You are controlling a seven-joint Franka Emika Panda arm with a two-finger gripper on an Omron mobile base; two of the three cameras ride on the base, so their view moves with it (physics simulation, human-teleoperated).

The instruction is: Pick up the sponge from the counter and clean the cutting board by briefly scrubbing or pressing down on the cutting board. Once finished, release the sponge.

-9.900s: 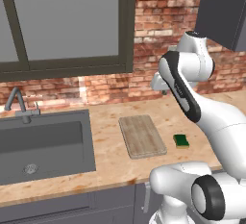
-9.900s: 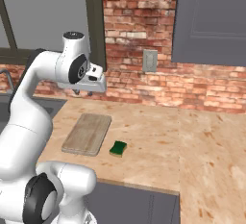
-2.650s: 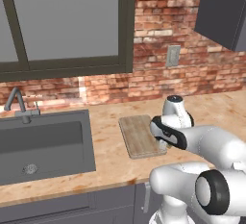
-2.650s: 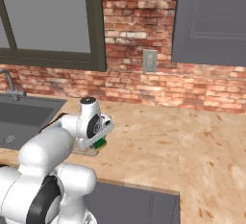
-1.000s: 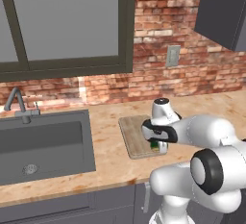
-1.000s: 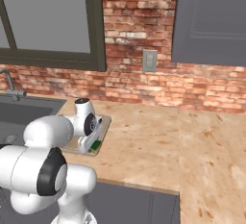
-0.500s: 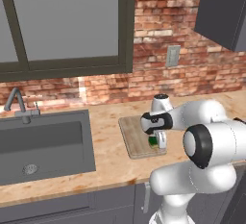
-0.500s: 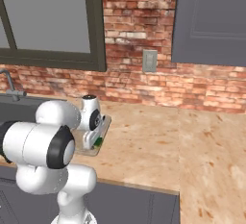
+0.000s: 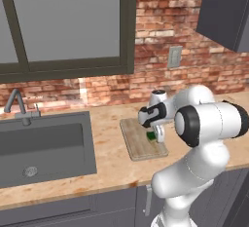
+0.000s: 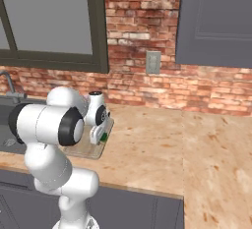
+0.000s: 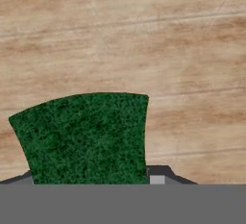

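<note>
The gripper [image 9: 153,136] points down over the board [image 9: 141,143], clamped on the sponge [image 9: 152,136] — in the hand view its dark green top [image 11: 84,139] sits between the fingertips, against the board's wood grain [image 11: 144,40]. The sponge is on the board's right half, near the edge. The board lies on the counter [image 9: 109,170], right of the sink [image 9: 44,145].
</note>
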